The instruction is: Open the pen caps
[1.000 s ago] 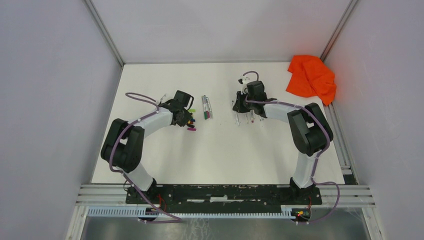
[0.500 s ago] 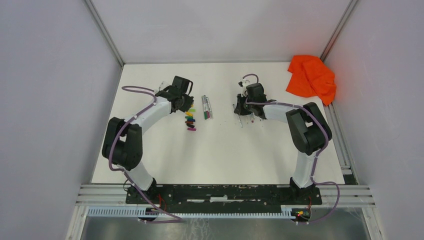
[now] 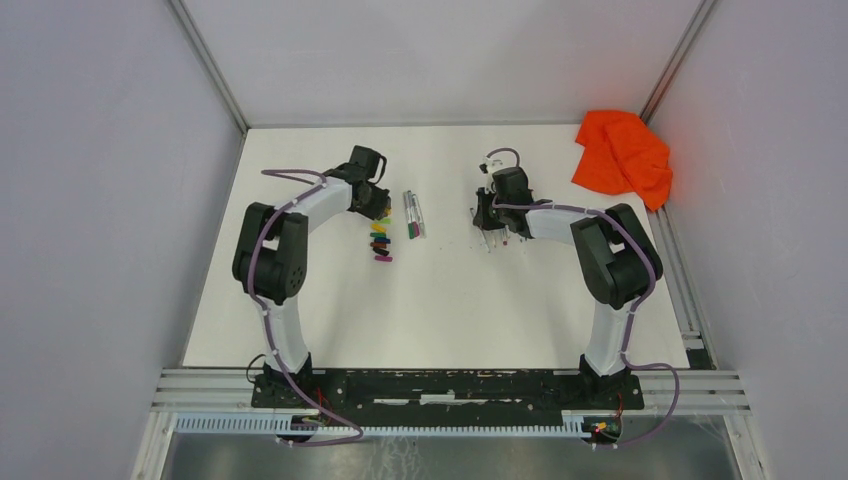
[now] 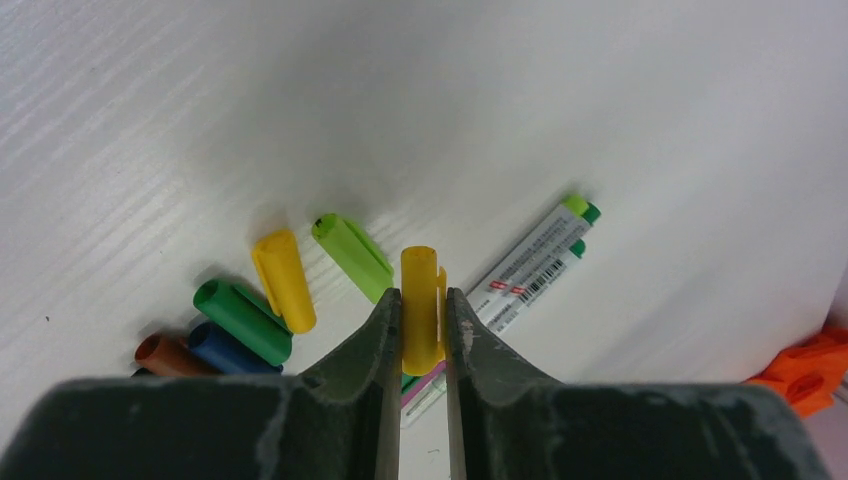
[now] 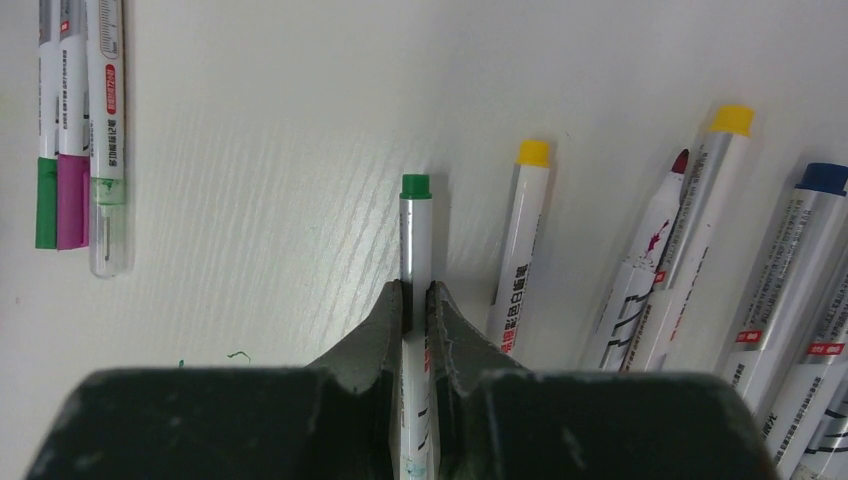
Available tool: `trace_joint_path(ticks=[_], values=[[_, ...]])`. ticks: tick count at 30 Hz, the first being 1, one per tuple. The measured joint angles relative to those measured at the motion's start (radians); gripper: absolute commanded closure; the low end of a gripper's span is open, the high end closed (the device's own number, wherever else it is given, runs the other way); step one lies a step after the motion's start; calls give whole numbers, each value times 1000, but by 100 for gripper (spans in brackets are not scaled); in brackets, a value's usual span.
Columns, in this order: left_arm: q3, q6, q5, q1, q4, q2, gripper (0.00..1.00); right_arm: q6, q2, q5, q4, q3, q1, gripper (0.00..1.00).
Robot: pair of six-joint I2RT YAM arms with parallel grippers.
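My left gripper [image 4: 422, 296] is shut on a yellow pen cap [image 4: 419, 300] and holds it above the table. Below it lie loose caps: yellow [image 4: 283, 279], light green [image 4: 352, 256], dark green [image 4: 242, 320], blue [image 4: 222, 350] and brown-red [image 4: 160, 353]. In the top view that row of caps [image 3: 380, 241] lies just in front of the left gripper [image 3: 375, 206]. My right gripper [image 5: 417, 291] is shut on a grey-white pen with a green end [image 5: 415, 230]. It sits among several uncapped pens [image 5: 522, 240], which also show in the top view [image 3: 505, 238].
Three capped pens [image 3: 412, 215] lie side by side between the grippers; they also show in the left wrist view [image 4: 530, 265] and the right wrist view [image 5: 80, 130]. An orange cloth [image 3: 622, 155] lies at the far right corner. Grey walls enclose the table.
My left gripper has moved off the row of caps toward the far side and right, and the left arm has stretched out. My right gripper has shifted slightly over the uncapped pens.
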Motion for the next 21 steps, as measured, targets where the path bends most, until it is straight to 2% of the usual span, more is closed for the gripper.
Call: trace_joint_path(ticks=[5,16,21], values=[[20,-20,42,11,-12,60,98,0,0,1,0,0,-3,100],[54,-37,48,25,-39,80,98,-2,0,8,2,0,-18,100],[72,-38,48,29,-50,108,98,-3,0,7,2,0,-19,94]])
